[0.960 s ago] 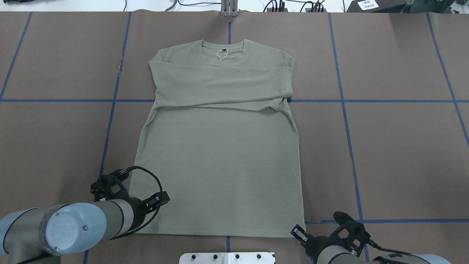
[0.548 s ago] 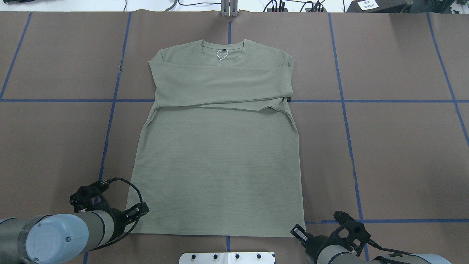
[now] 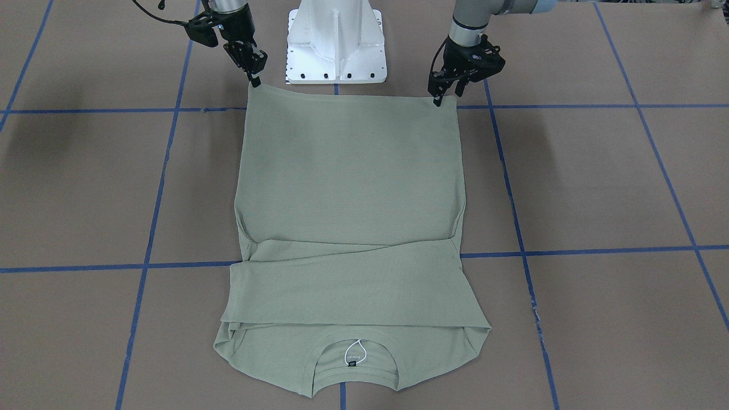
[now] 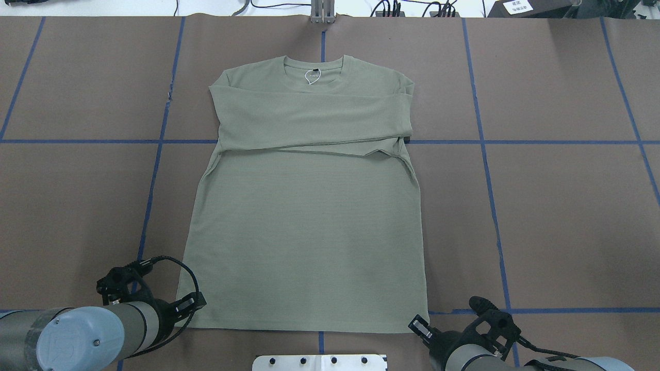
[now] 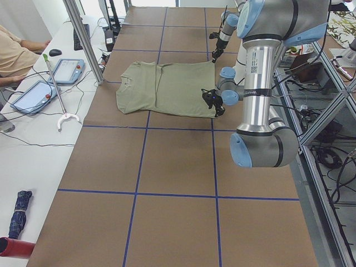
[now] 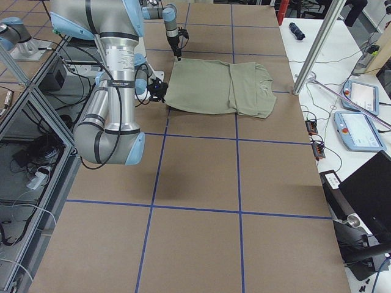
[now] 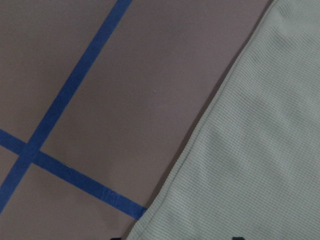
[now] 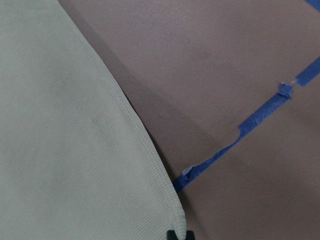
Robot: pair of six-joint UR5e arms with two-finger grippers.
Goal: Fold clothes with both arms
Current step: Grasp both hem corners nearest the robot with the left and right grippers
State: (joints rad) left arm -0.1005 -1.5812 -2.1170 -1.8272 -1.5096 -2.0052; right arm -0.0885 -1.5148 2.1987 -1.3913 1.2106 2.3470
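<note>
The sage-green shirt (image 4: pixel 309 232) lies flat on the brown table, neck away from me, both sleeves folded across the chest (image 3: pixel 347 285). My left gripper (image 3: pixel 444 97) is open at the hem's left corner; in the left wrist view its two tips stand apart, astride the shirt's edge (image 7: pixel 200 165). My right gripper (image 3: pixel 254 80) is shut on the hem's right corner (image 8: pixel 172 220), low on the table. In the overhead view the left gripper (image 4: pixel 184 312) and the right gripper (image 4: pixel 420 327) sit at the two near hem corners.
The white pedestal base (image 3: pixel 336 40) stands just behind the hem, between the arms. Blue tape lines (image 4: pixel 484 154) grid the brown table cover. An operator (image 5: pixel 16 53) and tablets (image 5: pixel 69 55) are at the far side table.
My left arm has moved left and back toward me, from over the hem to its left corner. The right arm and the shirt have not moved.
</note>
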